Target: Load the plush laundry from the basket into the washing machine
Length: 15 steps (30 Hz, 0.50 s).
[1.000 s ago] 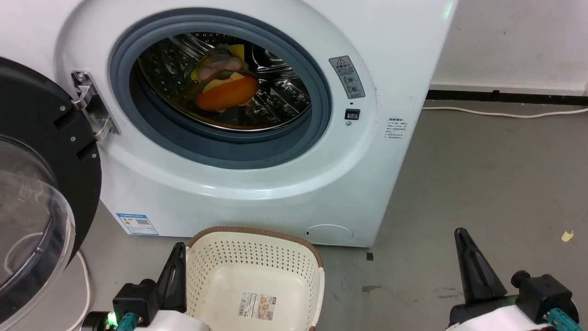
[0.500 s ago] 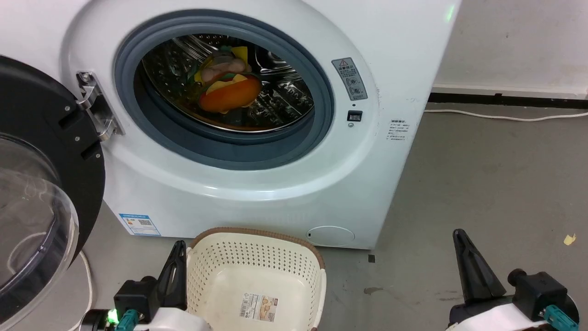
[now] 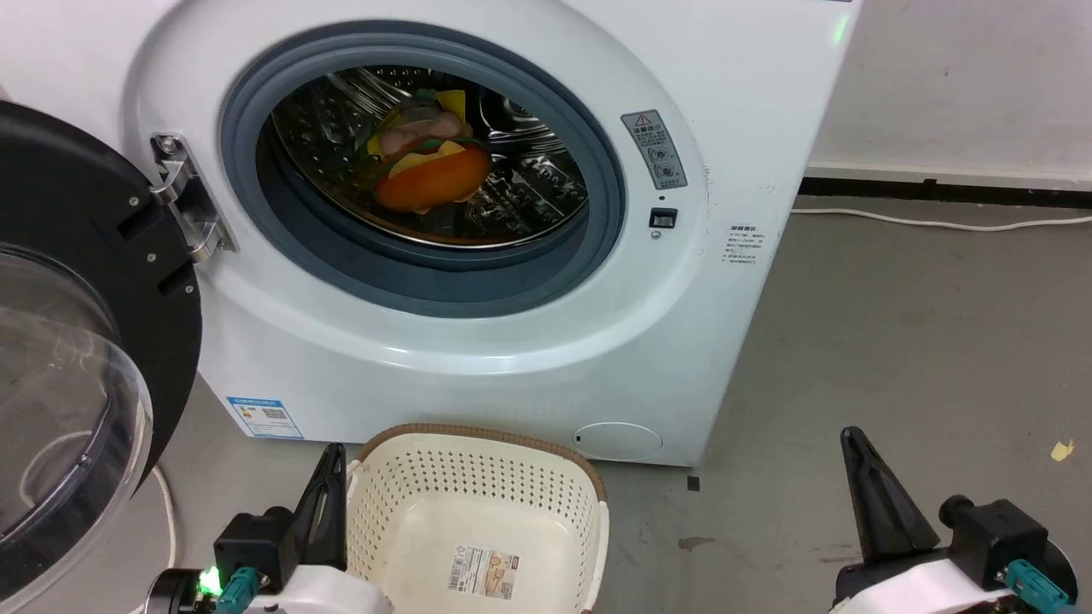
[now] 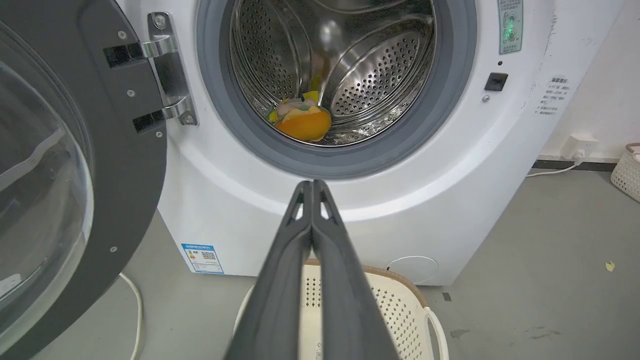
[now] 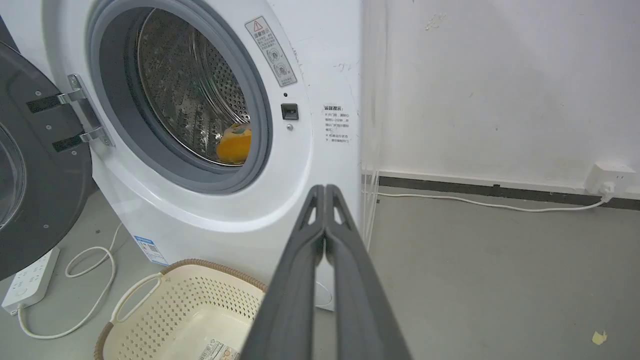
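Fingers (image 4: 280,280) on the left end effector (image 4: 312,186) are clamped against each other at the tips, dark finger on dark finger, with a gap towards the base. Same deal with the right end effector (image 5: 325,189): clenched tight, aimed at the washer's right front corner. From the head camera the left one sits low at the near left, right up against the left wall of the basket (image 3: 478,490). Can't tell if it's actually touching. The right one is well off to the right, over bare grey floor (image 3: 896,341).

The basket is cream perforated plastic with a brown woven-look rim, sitting on the floor just in front of the washing machine (image 3: 512,367), on the near side. There's a paper label (image 3: 482,573) on its inside bottom.

The plush laundry (image 3: 431,175) is inside the machine, lying low in the shiny steel drum (image 4: 380,75), orange burger bun facing out with the pink and yellow bits behind it. A grey rubber gasket (image 3: 426,290) rings the opening. The door (image 3: 77,179) is swung wide open to the left, black rim and clear dome, hanging off a metal hinge (image 3: 183,200).

Further out, a white cable (image 5: 475,201) runs along the far wall to a socket (image 5: 607,177) on the right. A white power strip (image 5: 27,282) lies on the floor left of the washer, near the open door, and a small yellow scrap (image 3: 1060,450) sits on the floor way over at the right.
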Motion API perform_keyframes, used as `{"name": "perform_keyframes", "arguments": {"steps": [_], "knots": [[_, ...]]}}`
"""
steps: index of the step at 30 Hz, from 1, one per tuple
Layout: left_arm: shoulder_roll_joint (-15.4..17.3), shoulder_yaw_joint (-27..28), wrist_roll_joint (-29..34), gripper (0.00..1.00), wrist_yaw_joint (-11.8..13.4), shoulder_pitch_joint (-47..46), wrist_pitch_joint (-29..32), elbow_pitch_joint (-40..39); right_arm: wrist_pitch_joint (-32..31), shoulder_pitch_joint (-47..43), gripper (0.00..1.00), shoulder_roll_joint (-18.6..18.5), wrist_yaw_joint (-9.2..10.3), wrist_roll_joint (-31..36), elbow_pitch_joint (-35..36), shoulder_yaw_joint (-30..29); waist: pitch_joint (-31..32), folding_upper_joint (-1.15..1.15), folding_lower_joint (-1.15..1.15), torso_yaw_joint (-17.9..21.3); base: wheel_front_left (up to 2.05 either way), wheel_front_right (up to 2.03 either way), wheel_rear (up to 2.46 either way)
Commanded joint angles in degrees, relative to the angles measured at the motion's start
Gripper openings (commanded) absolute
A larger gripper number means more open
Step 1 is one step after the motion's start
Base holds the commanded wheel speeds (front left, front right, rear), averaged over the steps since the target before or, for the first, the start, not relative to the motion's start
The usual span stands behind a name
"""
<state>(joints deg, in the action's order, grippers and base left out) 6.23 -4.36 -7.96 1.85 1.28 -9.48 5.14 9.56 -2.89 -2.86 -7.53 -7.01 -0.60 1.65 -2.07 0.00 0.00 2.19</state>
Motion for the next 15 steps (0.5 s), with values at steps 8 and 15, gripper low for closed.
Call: {"name": "perform_keyframes", "arguments": {"steps": [8, 15], "knots": [[-0.55, 0.69, 1.28, 0.0, -0.23, -0.48, 1.17, -0.84, -1.22, 1.07, 0.0, -0.01, 0.02, 1.07, 0.22, -0.3, 0.21, 0.0, 0.0, -0.22, 0.0, 0.0, 0.0], [-0.82, 1.05, 1.94, 0.0, -0.39, -0.56, 1.98, -1.26, -2.04, 1.25, 0.0, -0.01, 0.02, 1.65, 0.26, -0.44, 0.39, 0.0, 0.0, -0.42, 0.0, 0.0, 0.0]]}}
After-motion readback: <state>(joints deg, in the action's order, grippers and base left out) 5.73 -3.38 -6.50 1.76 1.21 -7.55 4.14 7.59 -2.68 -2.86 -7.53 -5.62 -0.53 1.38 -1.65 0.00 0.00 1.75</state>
